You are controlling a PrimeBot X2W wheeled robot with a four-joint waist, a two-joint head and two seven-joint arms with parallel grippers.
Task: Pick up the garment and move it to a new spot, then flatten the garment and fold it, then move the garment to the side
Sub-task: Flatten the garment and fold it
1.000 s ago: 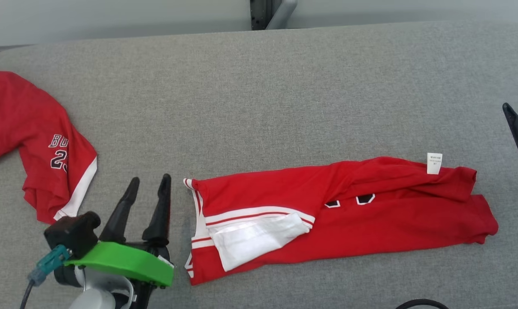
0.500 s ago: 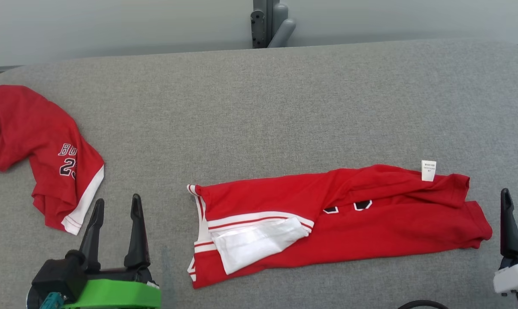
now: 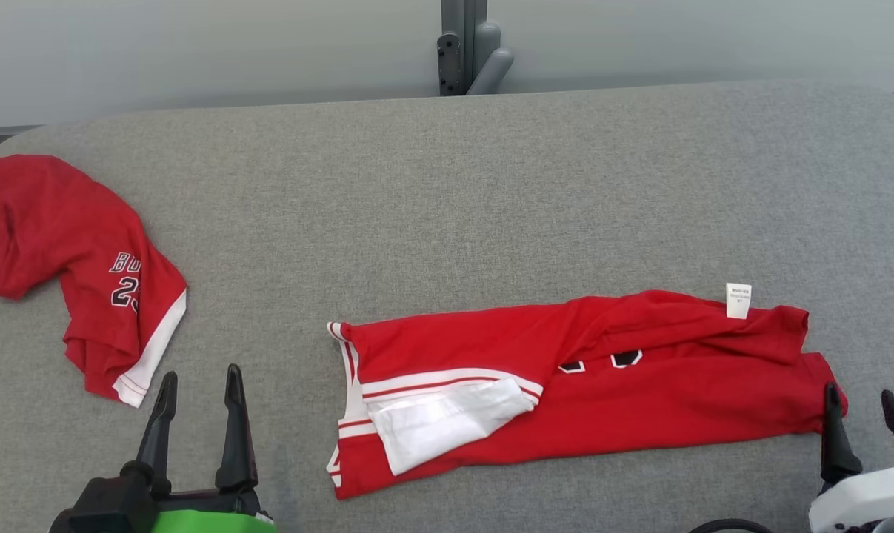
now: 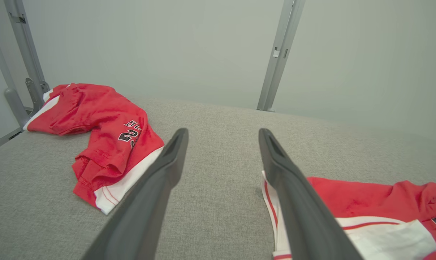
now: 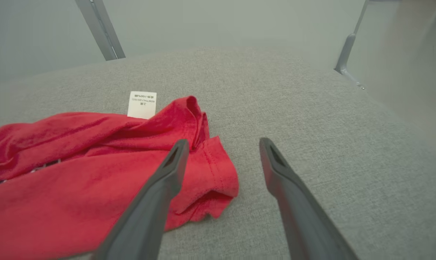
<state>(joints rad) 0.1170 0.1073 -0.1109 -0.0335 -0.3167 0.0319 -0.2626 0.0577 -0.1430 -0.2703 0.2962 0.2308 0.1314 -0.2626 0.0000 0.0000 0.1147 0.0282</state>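
A red jersey garment (image 3: 639, 400) with white and red trim lies folded into a long strip across the grey padded table (image 3: 447, 185), a white label (image 3: 738, 300) at its far right end. My left gripper (image 3: 199, 371) stands open and empty at the lower left, a gap of bare table between it and the garment's left edge. In the left wrist view that edge of the garment (image 4: 366, 198) lies just right of the open left gripper (image 4: 222, 131). My right gripper (image 3: 859, 390) is open beside the garment's right end; its left finger hangs over the red cloth (image 5: 77, 180).
A second red garment (image 3: 69, 237) with white hem and black lettering lies crumpled at the table's left edge, also in the left wrist view (image 4: 98, 115). A grey metal post (image 3: 465, 48) stands behind the table's far edge. Bare grey surface lies beyond both garments.
The head camera has tilted, shifting the whole scene down. My left gripper drew back and left, away from the garment's edge. My right gripper came in from the right edge to the garment's right end.
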